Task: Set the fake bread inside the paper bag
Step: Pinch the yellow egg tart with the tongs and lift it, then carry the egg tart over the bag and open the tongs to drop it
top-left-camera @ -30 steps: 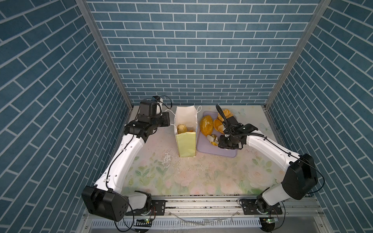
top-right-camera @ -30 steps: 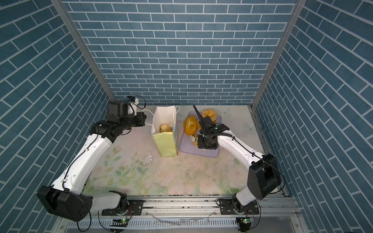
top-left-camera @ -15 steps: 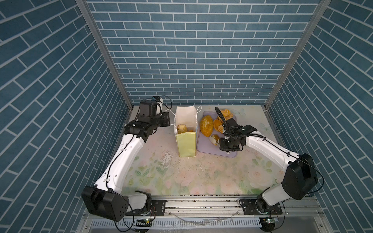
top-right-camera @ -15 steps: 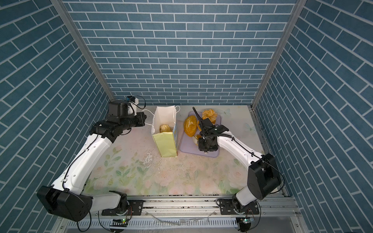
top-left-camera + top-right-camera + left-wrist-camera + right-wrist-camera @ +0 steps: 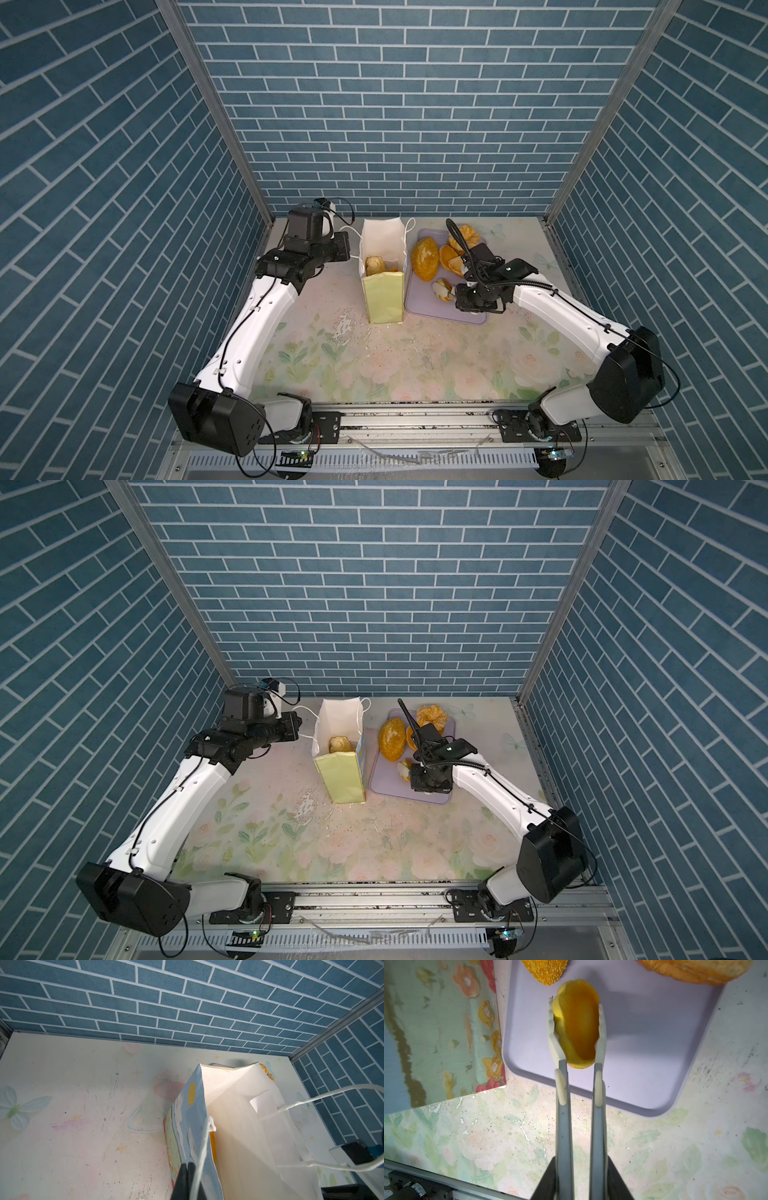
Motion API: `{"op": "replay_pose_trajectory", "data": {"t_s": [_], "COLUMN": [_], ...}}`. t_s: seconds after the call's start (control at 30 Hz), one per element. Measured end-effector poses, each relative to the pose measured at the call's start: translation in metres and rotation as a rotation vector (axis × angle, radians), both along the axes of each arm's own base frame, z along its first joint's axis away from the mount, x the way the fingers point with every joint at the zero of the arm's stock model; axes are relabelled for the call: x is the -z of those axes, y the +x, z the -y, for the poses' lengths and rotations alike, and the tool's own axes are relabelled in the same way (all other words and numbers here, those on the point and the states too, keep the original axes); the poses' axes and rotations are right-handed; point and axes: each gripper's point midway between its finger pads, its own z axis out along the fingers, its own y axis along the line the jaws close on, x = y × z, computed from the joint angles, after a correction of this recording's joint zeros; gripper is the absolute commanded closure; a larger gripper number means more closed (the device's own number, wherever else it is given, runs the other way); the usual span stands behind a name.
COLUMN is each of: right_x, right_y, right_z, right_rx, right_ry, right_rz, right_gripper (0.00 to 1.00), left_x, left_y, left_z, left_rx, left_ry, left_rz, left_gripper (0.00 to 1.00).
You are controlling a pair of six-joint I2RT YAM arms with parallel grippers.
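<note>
Fake bread (image 5: 577,1026) sat clamped lengthwise in my right gripper (image 5: 575,1004), over the tray (image 5: 654,1053). The paper bag (image 5: 383,301) stood mouth-up just to the left, my left gripper (image 5: 187,1167) pinching its handle (image 5: 202,1147).

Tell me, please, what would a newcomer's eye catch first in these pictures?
The upright paper bag stands near the middle of both top views, mouth open, pastries inside. Right of it, golden pastries lie on a lavender tray. Over that tray the right end effector is closed on a small yellow bun.
</note>
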Motion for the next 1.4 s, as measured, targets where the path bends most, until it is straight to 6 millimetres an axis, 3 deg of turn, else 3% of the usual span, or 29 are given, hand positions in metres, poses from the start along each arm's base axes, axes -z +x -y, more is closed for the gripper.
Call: {"op": "replay_pose_trajectory", "data": {"t_s": [0.4, 0.5, 0.6, 0.77, 0.9, 1.0, 1.17, 1.4], "right_x": [-0.026, -0.044, -0.082, -0.172, -0.234, -0.263, -0.266, -0.227], "right_y": [-0.008, -0.010, -0.004, 0.010, 0.010, 0.011, 0.009, 0.000], "right_z": [0.014, 0.021, 0.023, 0.010, -0.014, -0.039, -0.079, -0.124], "right_rx": [-0.001, -0.011, -0.020, -0.087, -0.199, -0.287, -0.418, -0.555], "right_ry": [-0.007, -0.019, -0.005, 0.067, 0.109, 0.130, 0.148, 0.104], "right_rz": [0.078, 0.123, 0.217, 0.449, 0.607, 0.690, 0.723, 0.652], "right_gripper": [0.82, 0.82, 0.82, 0.82, 0.82, 0.82, 0.81, 0.80], "left_x": [0.002, 0.002, 0.002, 0.002, 0.002, 0.001, 0.001, 0.001], "left_y": [-0.002, -0.003, -0.003, -0.003, -0.005, -0.007, -0.007, -0.007], "left_z": [0.000, 0.001, 0.001, 0.001, 0.001, 0.000, 0.000, 0.000], "left_rx": [0.001, 0.001, 0.002, 0.003, 0.002, 0.000, -0.003, -0.004], "left_ry": [-0.006, -0.009, -0.011, -0.014, -0.015, -0.018, -0.022, -0.023], "left_rz": [-0.005, -0.006, -0.007, -0.008, -0.006, -0.005, -0.005, -0.005], "left_gripper": [0.94, 0.94, 0.94, 0.94, 0.94, 0.94, 0.94, 0.94]}}
